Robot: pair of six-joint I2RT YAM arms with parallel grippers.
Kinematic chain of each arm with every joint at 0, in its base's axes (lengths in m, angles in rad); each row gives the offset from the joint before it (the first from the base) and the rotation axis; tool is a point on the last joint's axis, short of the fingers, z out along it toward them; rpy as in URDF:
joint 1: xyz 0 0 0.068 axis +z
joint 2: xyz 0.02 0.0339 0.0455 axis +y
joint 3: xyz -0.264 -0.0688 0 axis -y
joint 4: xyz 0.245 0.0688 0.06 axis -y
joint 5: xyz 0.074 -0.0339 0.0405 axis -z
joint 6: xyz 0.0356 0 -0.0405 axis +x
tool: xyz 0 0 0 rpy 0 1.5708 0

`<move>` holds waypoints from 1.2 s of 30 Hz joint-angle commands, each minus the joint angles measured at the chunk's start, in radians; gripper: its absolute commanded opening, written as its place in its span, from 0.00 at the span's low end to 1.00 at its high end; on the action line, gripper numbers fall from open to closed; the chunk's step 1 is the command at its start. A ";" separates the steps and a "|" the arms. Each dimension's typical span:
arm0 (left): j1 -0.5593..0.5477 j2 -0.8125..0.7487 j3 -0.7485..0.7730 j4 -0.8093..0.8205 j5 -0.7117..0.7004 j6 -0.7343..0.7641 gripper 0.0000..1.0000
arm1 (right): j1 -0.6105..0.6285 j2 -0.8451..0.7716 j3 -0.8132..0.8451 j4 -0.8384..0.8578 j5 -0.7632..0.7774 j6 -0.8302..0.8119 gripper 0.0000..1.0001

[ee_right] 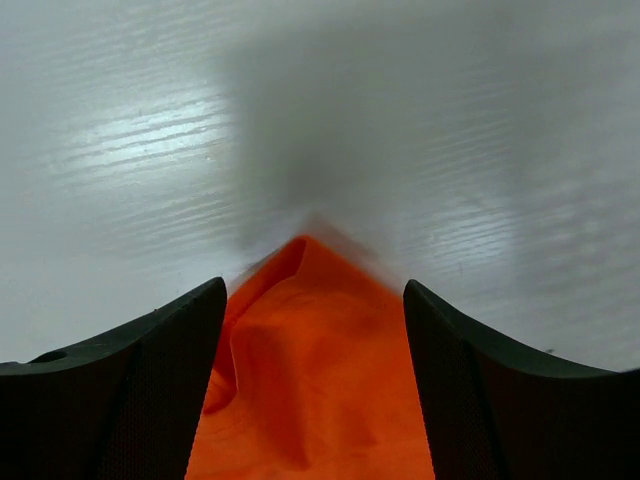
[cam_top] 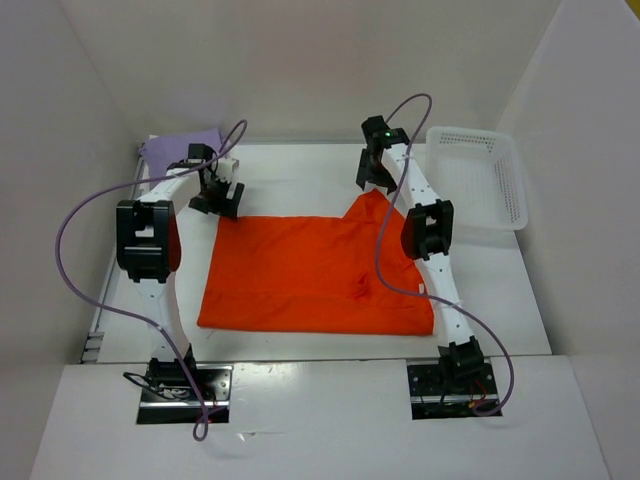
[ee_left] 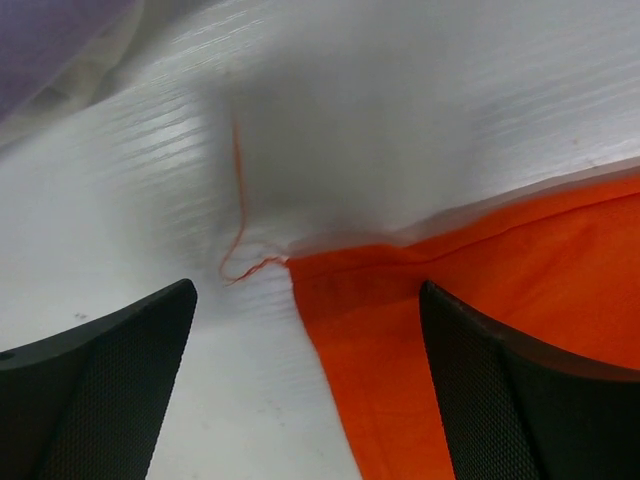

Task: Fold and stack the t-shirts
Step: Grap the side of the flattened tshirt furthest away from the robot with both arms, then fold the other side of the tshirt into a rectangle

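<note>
One orange shirt (cam_top: 310, 275) lies spread flat in the middle of the white bench (cam_top: 290, 170). We see the left jaws spread wide, straddling its far left corner, where a loose thread (ee_left: 240, 205) trails. The right jaws, also spread, straddle its peaked far right corner. A purple shirt (cam_top: 180, 148) sits at the far left, a basket (cam_top: 500, 200) at the right.

Robot lab test cell. I'm boxed in by plain white panels (cam_top: 300, 60) on three sides of a white desk (cam_top: 290, 170). My left arm (cam_top: 145, 240) and right arm (cam_top: 428, 232) are bolted to metal base plates (cam_top: 185, 392) at the near edge, with purple cables (cam_top: 75, 215) looping loose. Props on the desk: orange t-shirt (cam_top: 310, 270), purple cloth (cam_top: 180, 148), white perforated basket (cam_top: 480, 175).
</note>
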 commanded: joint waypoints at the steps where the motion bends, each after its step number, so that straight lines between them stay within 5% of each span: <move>1: -0.014 0.045 0.005 0.032 0.038 -0.032 0.97 | 0.023 0.035 0.008 -0.029 -0.023 -0.012 0.77; 3: -0.014 0.058 0.005 0.032 0.038 -0.032 0.94 | 0.023 0.035 -0.001 -0.029 -0.023 -0.012 0.77; 6: -0.023 0.072 0.016 0.019 0.047 -0.032 0.75 | 0.023 0.035 -0.035 -0.038 -0.023 -0.012 0.74; 9: -0.023 0.060 -0.015 0.009 0.047 -0.023 0.71 | 0.023 0.035 -0.049 -0.038 -0.034 -0.012 0.65; 14: -0.023 0.048 -0.038 0.020 0.038 -0.013 0.56 | 0.023 0.012 -0.058 -0.038 -0.034 -0.012 0.26; 16: -0.023 0.048 -0.029 0.011 0.038 -0.013 0.35 | 0.023 -0.011 -0.067 -0.048 -0.034 -0.012 0.02; 20: -0.032 0.000 -0.029 0.011 0.038 0.015 0.12 | 0.023 -0.127 -0.147 -0.048 -0.015 -0.012 0.00; 25: -0.069 -0.148 -0.128 0.040 0.000 0.132 0.11 | 0.058 -0.331 -0.361 -0.014 -0.027 -0.042 0.00; 31: -0.069 -0.308 -0.346 0.109 -0.092 0.289 0.10 | 0.092 -0.779 -1.020 0.202 -0.085 -0.006 0.00; 36: -0.090 -0.483 -0.513 0.208 -0.118 0.416 0.09 | 0.092 -1.012 -1.325 0.296 -0.167 0.056 0.00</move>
